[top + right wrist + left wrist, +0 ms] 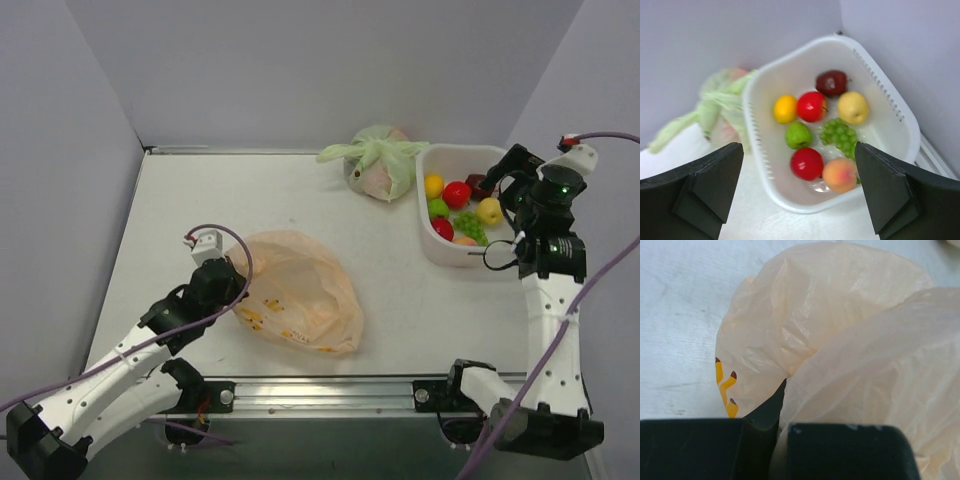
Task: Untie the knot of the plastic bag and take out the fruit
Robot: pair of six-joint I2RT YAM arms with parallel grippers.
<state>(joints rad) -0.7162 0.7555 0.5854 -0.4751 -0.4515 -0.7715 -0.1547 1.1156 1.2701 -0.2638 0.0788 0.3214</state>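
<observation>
"Pinching anything, that left hand [238, 278] at the front?"

"Yes, it is clamped on the plastic bag [300, 300], which is puffed up on the table [200, 200], left of centre. It looks emptied."

"And farther back?"

"The right hand [799, 165], fingers spread wide and empty, hovers over the white basket [437, 250] holding the fruit [460, 205]. It should rise straight up, clear of the rim, before swinging away. A green bag [380, 160] sits just beside the basket, at the back."

— Where does the plastic bag [300, 300] lie?
— On the table [200, 200], front left.
— And the fruit [457, 194]?
— In the basket [450, 256] at the far right, with a second bag [380, 165] just left of it.
</observation>
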